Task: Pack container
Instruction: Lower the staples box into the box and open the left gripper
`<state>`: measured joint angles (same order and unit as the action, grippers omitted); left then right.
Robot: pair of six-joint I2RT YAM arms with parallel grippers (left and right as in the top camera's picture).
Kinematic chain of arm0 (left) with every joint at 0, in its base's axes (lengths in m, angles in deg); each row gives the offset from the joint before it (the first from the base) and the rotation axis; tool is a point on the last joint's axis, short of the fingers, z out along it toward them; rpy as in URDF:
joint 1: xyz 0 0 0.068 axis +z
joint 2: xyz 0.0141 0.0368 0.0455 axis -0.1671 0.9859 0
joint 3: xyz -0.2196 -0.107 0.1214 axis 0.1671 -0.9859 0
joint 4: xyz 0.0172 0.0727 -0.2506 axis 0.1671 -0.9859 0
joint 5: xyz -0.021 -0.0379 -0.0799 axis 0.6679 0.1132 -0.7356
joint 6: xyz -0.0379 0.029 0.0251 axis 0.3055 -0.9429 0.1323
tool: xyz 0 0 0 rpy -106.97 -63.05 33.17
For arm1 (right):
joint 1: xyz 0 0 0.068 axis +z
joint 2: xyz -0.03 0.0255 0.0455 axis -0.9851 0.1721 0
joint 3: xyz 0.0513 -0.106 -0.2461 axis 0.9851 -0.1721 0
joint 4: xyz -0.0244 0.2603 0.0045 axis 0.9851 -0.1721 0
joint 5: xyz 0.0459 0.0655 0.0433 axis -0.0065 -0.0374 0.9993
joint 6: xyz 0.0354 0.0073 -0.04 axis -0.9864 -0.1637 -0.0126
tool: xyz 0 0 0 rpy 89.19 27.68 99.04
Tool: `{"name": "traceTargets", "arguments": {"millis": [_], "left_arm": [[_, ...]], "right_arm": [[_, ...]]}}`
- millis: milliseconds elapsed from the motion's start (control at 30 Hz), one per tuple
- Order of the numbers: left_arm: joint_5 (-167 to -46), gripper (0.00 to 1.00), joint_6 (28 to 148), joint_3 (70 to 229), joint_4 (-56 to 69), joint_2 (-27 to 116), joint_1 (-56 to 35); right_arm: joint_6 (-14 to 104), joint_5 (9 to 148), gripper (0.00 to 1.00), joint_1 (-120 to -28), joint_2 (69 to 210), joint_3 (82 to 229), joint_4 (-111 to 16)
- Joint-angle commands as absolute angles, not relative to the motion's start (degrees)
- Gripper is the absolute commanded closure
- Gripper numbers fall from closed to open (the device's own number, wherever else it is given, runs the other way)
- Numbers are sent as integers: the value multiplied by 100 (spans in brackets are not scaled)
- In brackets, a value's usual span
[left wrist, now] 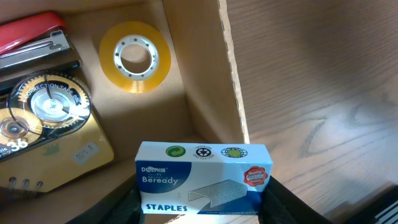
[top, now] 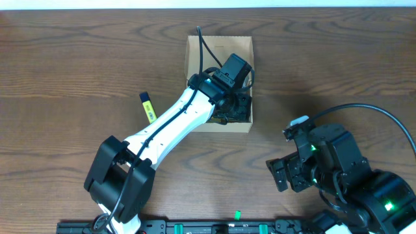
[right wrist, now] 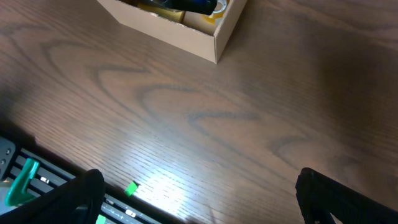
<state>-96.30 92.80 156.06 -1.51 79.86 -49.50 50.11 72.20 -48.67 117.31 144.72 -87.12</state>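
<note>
At the worktop's [left wrist: 323, 87] middle, the left fingers [left wrist: 287, 202] hold a staples box [left wrist: 204, 180]; it may snag the container [left wrist: 202, 78] wall, while the right fingers [right wrist: 68, 199] gape empty.

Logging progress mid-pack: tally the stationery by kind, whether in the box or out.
Stapler: 1
Correction tape: 1
Tape roll: 1
Staples box: 1
Yellow marker: 1
Spiral notebook: 1
Total: 6
</note>
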Motion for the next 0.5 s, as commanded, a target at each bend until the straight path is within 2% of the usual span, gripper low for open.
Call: {"name": "traceTargets", "arguments": {"millis": [0,467], "left_arm": [[-9532,44,9383,15724,-151,8035,-4945],[-9532,41,9383,15724,-151,8035,-4945]], "right_arm": [[5005,7220,1,-4828,11716,14461,-8717],[5005,7220,1,-4828,11716,14461,-8719]]}}
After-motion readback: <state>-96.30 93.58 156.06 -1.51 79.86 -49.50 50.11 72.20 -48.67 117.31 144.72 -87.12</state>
